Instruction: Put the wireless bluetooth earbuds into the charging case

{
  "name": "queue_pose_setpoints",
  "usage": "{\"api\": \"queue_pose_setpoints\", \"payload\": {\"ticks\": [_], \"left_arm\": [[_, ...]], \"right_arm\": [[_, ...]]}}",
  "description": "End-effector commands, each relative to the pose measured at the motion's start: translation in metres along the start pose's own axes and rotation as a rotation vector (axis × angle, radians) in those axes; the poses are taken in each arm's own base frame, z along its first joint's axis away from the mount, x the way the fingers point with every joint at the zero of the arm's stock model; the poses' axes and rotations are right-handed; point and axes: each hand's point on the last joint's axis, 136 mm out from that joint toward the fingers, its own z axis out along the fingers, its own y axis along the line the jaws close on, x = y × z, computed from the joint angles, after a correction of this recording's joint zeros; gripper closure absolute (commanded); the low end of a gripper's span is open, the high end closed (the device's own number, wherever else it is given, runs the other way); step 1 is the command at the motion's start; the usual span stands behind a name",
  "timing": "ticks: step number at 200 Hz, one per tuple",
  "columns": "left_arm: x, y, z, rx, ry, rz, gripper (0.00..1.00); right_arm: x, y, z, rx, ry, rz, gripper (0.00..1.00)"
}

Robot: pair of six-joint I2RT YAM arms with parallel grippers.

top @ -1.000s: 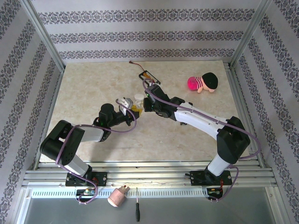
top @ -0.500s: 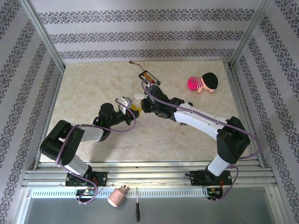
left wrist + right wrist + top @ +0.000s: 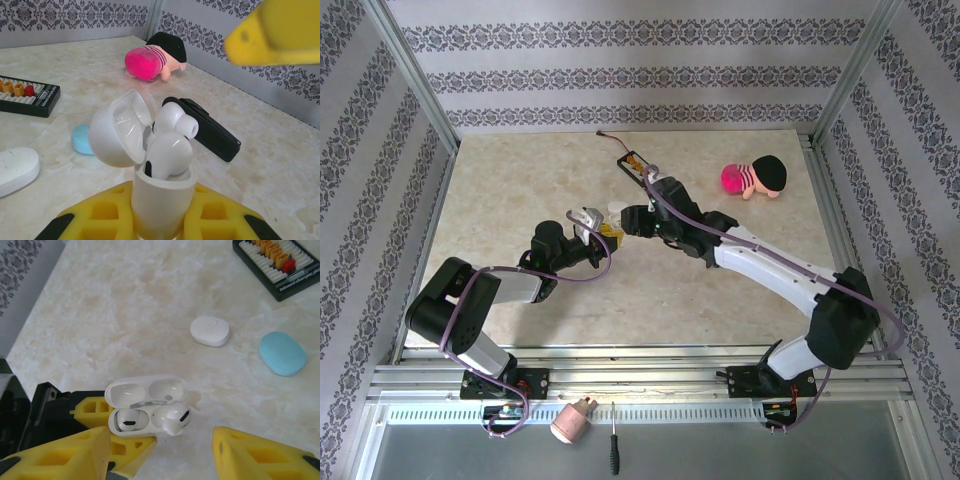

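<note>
The white charging case (image 3: 145, 412) stands upright with its lid (image 3: 145, 389) open, and my left gripper (image 3: 161, 220) is shut on its body (image 3: 162, 197). Two white earbuds are in it. One earbud (image 3: 127, 421) sits low in its slot, while the other (image 3: 173, 420) rests tilted and sticks out above the rim. In the left wrist view both earbuds (image 3: 169, 152) rise above the case. My right gripper (image 3: 160, 455) hovers open just above the case with nothing between its yellow fingers (image 3: 260, 457). In the top view the two grippers (image 3: 603, 236) (image 3: 628, 222) meet mid-table.
A white pebble case (image 3: 210, 331) and a light-blue one (image 3: 282, 353) lie beyond the held case. A black tray of small parts (image 3: 277, 262) sits further back. A black bar-shaped device (image 3: 210, 132) lies close by, and a pink plush doll (image 3: 755, 178) is at the back right.
My right gripper has opened and drawn back up and to the right from the case, leaving the second earbud in it. The left gripper has stayed still on the case.
</note>
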Motion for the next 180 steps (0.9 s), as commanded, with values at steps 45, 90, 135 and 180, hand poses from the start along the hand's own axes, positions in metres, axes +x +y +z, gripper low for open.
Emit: {"api": "queue_pose_setpoints", "payload": {"ticks": [45, 90, 135, 180], "left_arm": [[-0.038, -0.009, -0.005, 0.056, -0.12, 0.066, 1.0], [-0.037, -0.009, -0.005, 0.05, -0.105, 0.081, 1.0], [-0.04, -0.01, -0.007, 0.051, -0.109, 0.086, 1.0], [-0.04, -0.011, -0.006, 0.055, -0.104, 0.087, 1.0]], "right_arm": [[0.001, -0.02, -0.007, -0.083, 0.01, 0.017, 0.55], [0.008, -0.022, 0.006, -0.084, 0.036, 0.037, 0.58], [0.016, -0.017, 0.016, -0.103, 0.064, 0.038, 0.58], [0.019, -0.012, 0.02, -0.128, 0.079, 0.04, 0.6]]}}
